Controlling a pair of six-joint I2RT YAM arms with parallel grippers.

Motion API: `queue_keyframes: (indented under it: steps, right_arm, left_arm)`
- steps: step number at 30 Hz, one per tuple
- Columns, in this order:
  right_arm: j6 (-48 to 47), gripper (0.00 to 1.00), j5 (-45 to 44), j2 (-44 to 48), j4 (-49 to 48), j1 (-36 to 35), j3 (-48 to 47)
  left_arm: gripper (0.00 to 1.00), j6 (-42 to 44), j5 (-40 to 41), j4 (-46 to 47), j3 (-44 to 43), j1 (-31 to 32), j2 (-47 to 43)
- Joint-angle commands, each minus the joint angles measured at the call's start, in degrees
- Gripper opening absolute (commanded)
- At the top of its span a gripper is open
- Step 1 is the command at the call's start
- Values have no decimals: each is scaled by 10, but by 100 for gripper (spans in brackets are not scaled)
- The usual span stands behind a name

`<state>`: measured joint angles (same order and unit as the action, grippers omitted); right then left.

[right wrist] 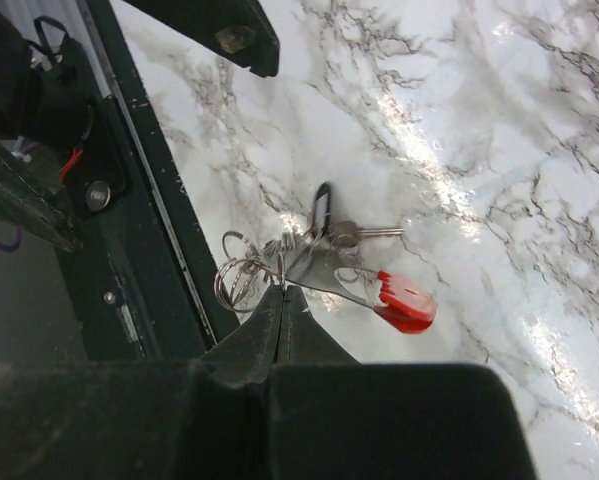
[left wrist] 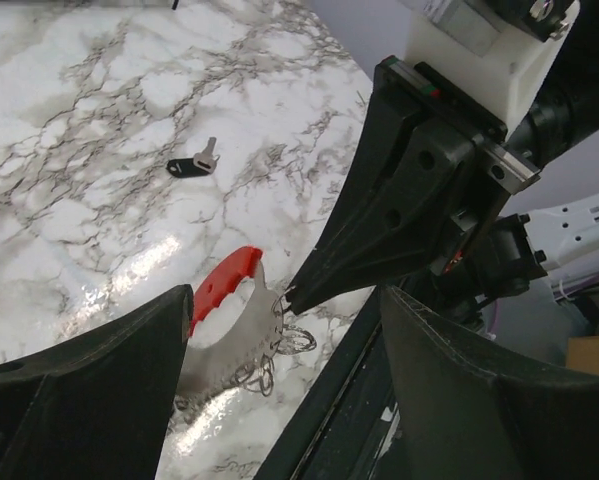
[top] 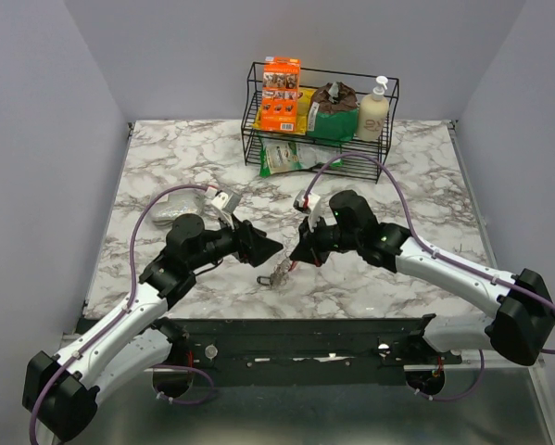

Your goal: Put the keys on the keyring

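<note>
From above, the keys (top: 279, 271) are a glinting clump between my two tips, too small to count or tell apart. On my right wrist camera, my right end effector (right wrist: 282, 295) is a dark blur filling the lower frame. Its tips meet over the keyring (right wrist: 241, 275) and hide what they pinch. My left end effector (right wrist: 224, 30) is cut off by the top edge there. On the left wrist camera, my own finger (left wrist: 89, 380) covers one end of the silver blade (left wrist: 229, 345).

- A robot test cell: plain grey walls (top: 45, 139) close in the marble-print tabletop (top: 425, 185) on three sides of the left claw (top: 277, 247) and right claw (top: 294, 254).
- Beyond both claws stands a wire rack (top: 351, 153) of groceries (top: 281, 93).
</note>
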<state>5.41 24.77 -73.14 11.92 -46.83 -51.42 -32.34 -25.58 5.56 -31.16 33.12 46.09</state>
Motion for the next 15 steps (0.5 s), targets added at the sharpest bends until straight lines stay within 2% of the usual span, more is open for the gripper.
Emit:
queue_keyframes:
  steps: [1, 15]
  right_arm:
    - [-25, 0, 67, 12, 4, -4, -21]
    - [-22, 1, 95, 30, -7, -3, -30]
  left_arm:
    - [83, 4, -53, 47, -7, -2, 1]
    - [73, 2, -72, 74, 8, -2, 4]
